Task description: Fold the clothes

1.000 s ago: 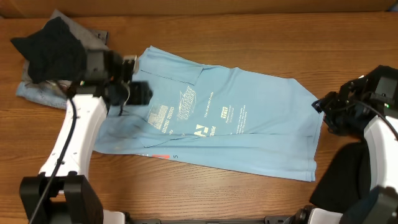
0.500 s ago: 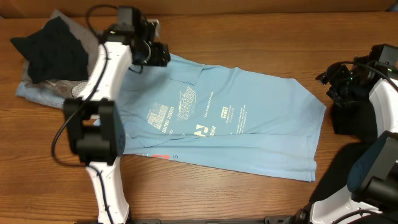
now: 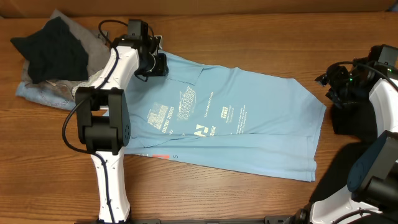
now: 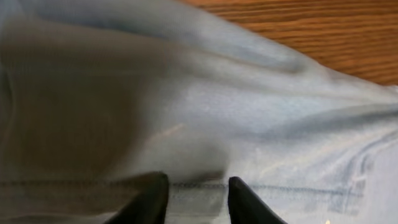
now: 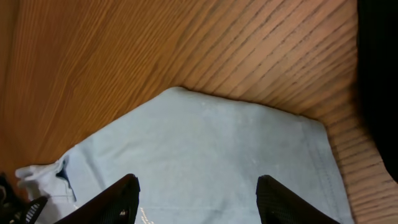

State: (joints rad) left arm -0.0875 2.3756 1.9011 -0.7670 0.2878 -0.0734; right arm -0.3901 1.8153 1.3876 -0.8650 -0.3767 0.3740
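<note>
Your left gripper has its fingers drawn narrow on a hem of the sky-blue T-shirt; you cannot tell if they pinch it. Your right gripper hangs partly open above a shirt corner. The shirt lies spread, print up, across the wooden table.

Brown wood-grain table

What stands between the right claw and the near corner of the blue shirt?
Nothing visible does. The open right claw hangs facing the shirt, whose corner lies flat on the table. No other thing lies in the gap.
</note>
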